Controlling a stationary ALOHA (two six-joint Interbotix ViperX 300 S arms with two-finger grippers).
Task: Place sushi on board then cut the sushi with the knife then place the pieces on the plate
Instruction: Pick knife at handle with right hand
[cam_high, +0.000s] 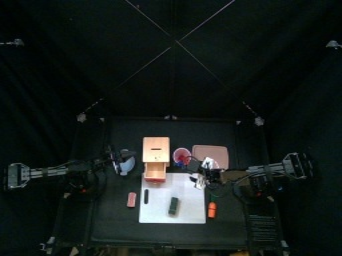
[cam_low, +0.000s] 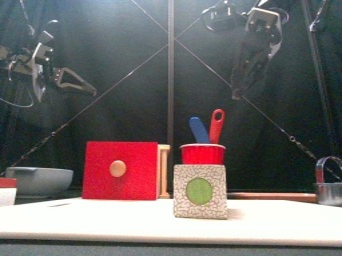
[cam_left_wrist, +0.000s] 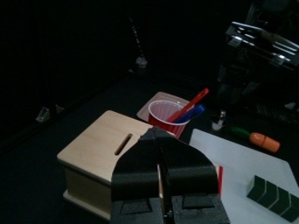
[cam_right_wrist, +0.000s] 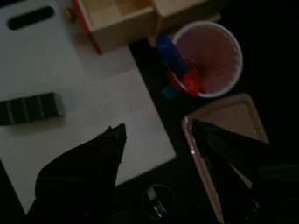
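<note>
the right tool (cam_right_wrist: 158, 131) hung spread wide, empty, over the white cutting board's (cam_right_wrist: 70, 70) right edge; the left tool (cam_left_wrist: 163, 159), pressed together and empty, hung behind the board. the sushi roll (cam_right_wrist: 30, 108) lay on the board, clear of both.

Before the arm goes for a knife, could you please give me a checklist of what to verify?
1. Sushi roll lies on the white cutting board: ok.
2. Blue knife and red knife stand in the red cup: ok.
3. Right pincer open and empty: ok.
4. Left pincer shut, holding nothing, near the wooden box: ok.
5. Pink tray sits beside the cup: ok.
</note>
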